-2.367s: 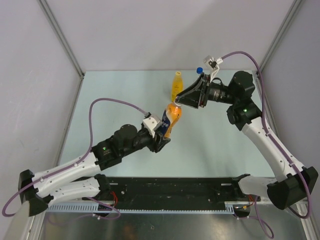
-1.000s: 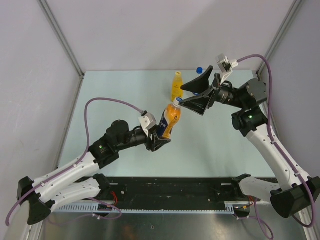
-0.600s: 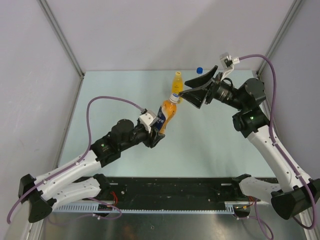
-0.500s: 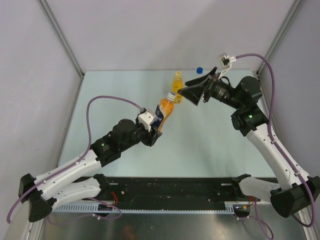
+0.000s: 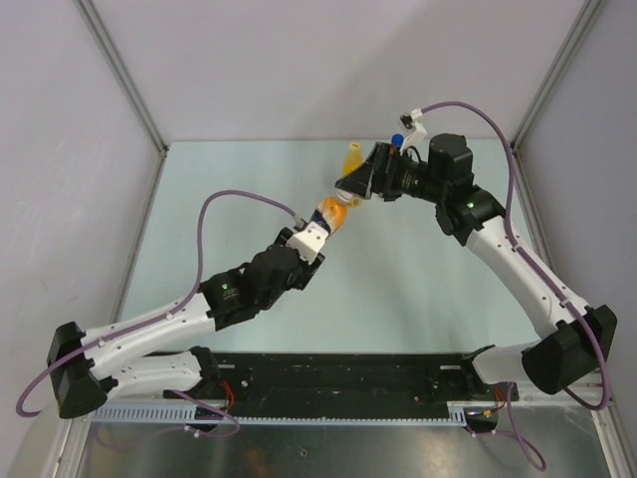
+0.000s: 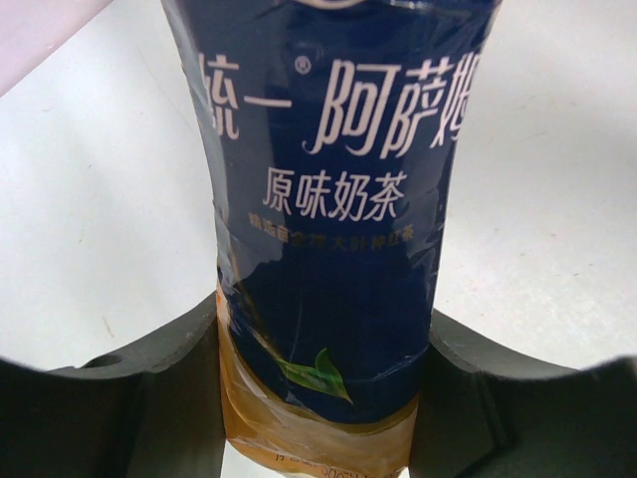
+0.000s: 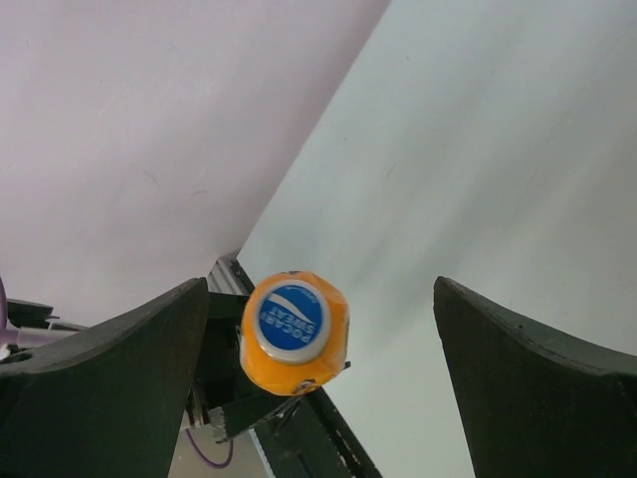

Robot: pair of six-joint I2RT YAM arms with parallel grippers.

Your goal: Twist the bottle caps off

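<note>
My left gripper [image 5: 320,231] [image 6: 318,398] is shut on the lower body of the orange bottle [image 5: 329,211] [image 6: 328,199], which has a dark blue label. The bottle is lifted off the table and tilted up to the right. Its white cap with a blue printed top [image 7: 291,319] faces the right wrist camera. My right gripper [image 5: 350,187] [image 7: 318,289] stands wide open at that cap end, with one finger [image 7: 109,388] close to the bottle on the left and the other [image 7: 537,388] well clear on the right. The yellow bottle [image 5: 351,156] stands just behind.
A blue cap [image 5: 396,138] shows behind the right wrist near the back of the pale green table [image 5: 229,189]. Grey walls close in the back and both sides. A black rail [image 5: 338,378] runs along the near edge.
The left arm pushed the orange bottle down and a little to the left. The right gripper opened and moved down until its open jaws flank the cap end. The left grip did not change.
</note>
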